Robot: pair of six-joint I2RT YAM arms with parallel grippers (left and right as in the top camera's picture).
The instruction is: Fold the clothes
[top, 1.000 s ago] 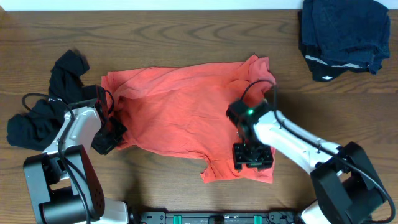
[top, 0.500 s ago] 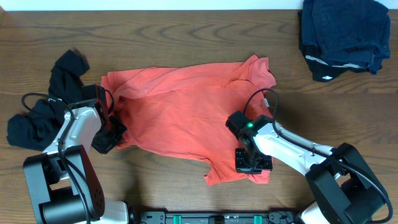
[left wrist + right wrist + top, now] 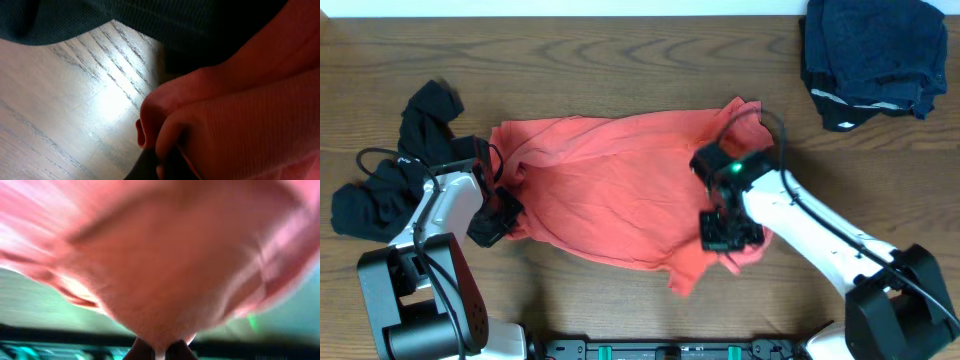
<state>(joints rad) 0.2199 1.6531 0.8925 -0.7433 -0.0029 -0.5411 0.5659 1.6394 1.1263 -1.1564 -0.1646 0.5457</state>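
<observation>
- We see the coral-red T-shirt (image 3: 610,195) lying rumpled across the middle of the surface (image 3: 620,60), spanning the stretch between our two tools.
- Our left tool (image 3: 503,212) sits at the shirt's left edge, its jaws closed tight on a fold of the red cloth.
- In the left wrist view that fold bunches up right at the fingertips (image 3: 147,167), with bare wood just beside it.
- Our right tool (image 3: 728,232) is at the shirt's right side, likewise clamped on the red cloth.
- The right wrist view is filled with blurred red fabric, gathered to a pinch at the fingertips (image 3: 142,351).
- Below and to the left of the right tool, one corner of the shirt points toward the near edge of the surface.
- The black garment (image 3: 385,185) lies crumpled just outside the left tool, on the side away from the shirt.
- A dark blue pile (image 3: 870,55) of cloth rests far beyond the right tool, at the far right corner, well apart from the shirt.
</observation>
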